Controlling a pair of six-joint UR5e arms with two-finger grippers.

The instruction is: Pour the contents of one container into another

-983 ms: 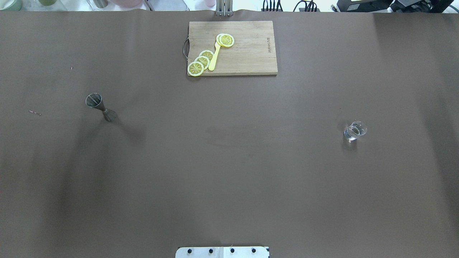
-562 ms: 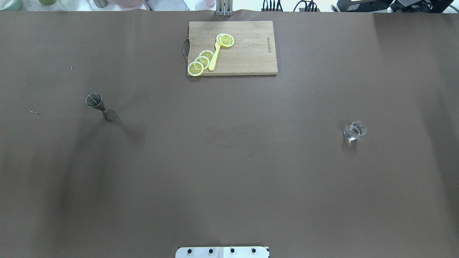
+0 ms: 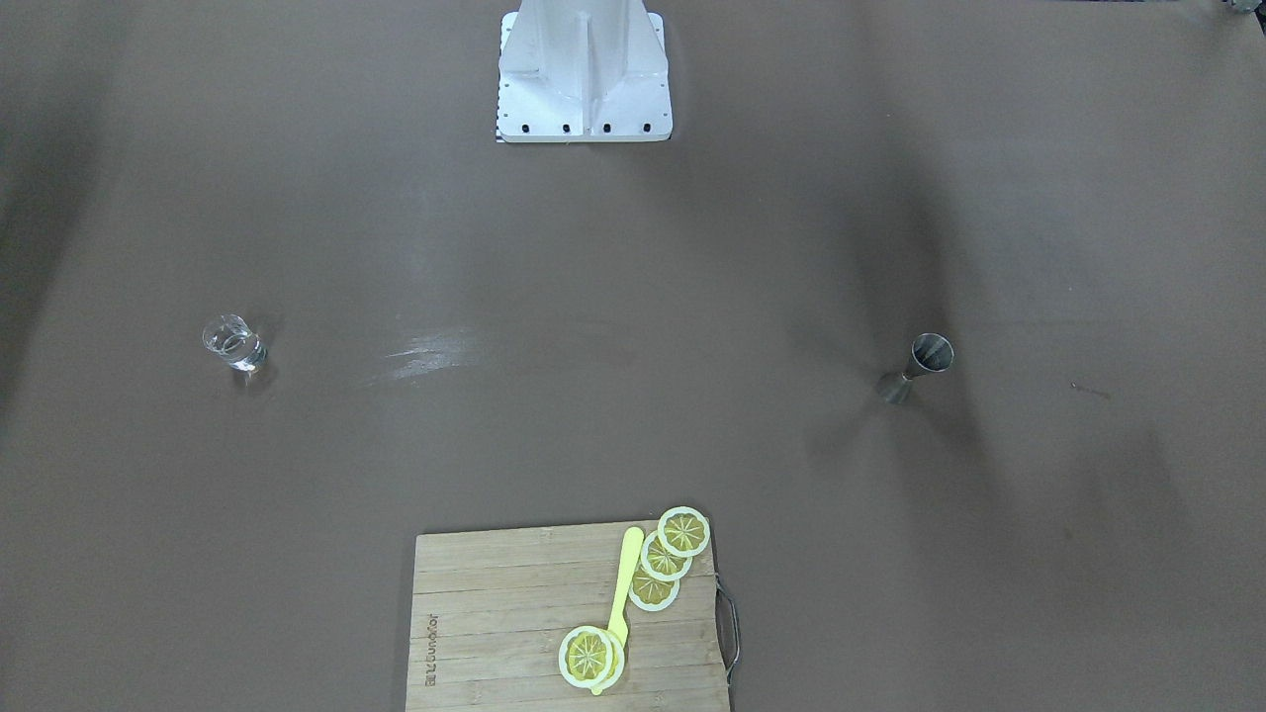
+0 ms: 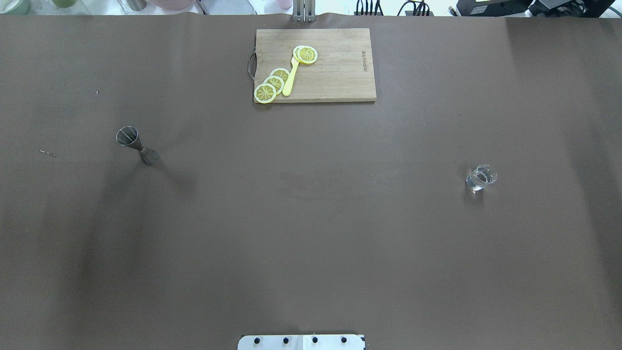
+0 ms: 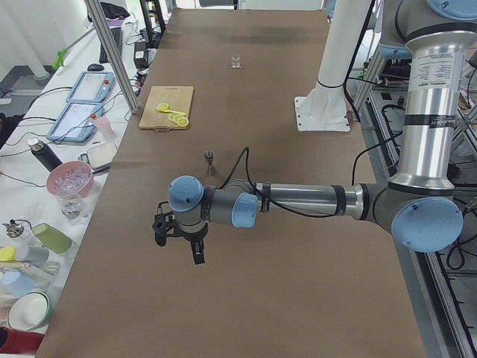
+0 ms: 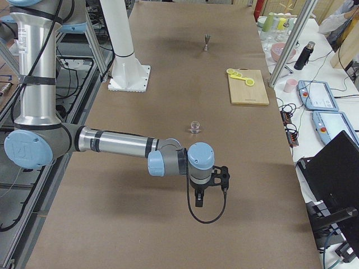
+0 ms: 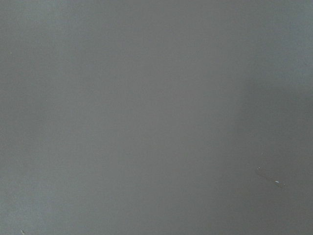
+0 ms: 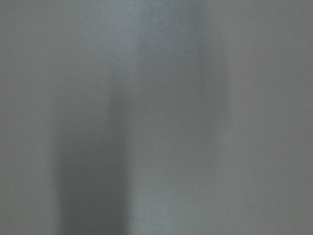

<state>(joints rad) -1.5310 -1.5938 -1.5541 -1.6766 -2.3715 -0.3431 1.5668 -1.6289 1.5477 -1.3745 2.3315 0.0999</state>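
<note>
Nothing gripped yet, both arms parked out over the table (image 4: 311, 233) ends. The wrist cams show only bare cloth.

Risks:
- Glass (image 4: 481, 177) is clear and small, and looks to have liquid in it, though the level is hard to read. An off-centre pinch would tip it and spill.
- Jigger (image 4: 136, 145) stands upright on a narrow cone, so it is top-heavy. A brush from a finger or the glass rim would knock it over.
- Jigger mouth is small, so a fast tilt or a pour from too high would miss.
- The two are well apart, so one must be carried across. A jerky carry would slosh.

Positions:
- Right gripper (image 6: 210, 188): the glass sits inboard of it, toward table centre, near but not under it. No contact.
- Left gripper (image 5: 179, 242): the jigger sits inboard of it, same pattern, also clear.
- Finger state: can't tell for either. They appear only in the side cams, which are too small to read.
</note>
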